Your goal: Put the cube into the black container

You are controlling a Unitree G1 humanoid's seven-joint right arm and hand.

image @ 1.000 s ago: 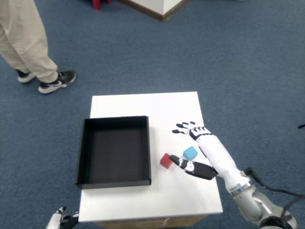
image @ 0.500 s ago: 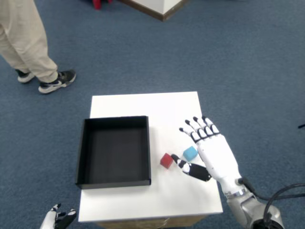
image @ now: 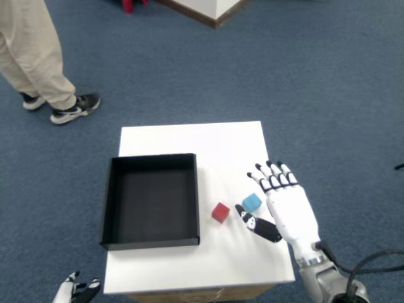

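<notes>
A red cube (image: 220, 213) and a blue cube (image: 252, 202) lie on the white table (image: 208, 142), to the right of the black container (image: 151, 199). The container is a shallow open tray with nothing inside. My right hand (image: 287, 208) hovers at the table's right edge, palm down and open, fingers spread. Its fingers sit just right of the blue cube, and its thumb points toward the gap between both cubes. It holds nothing.
A person's legs and a black sneaker (image: 76, 107) stand on the blue carpet at the upper left. A white box corner (image: 211, 9) sits at the top. My left hand's fingertips (image: 76, 290) show at the bottom left, below the table edge.
My right hand has turned palm down and shifted slightly right and nearer. Both cubes stay where they were.
</notes>
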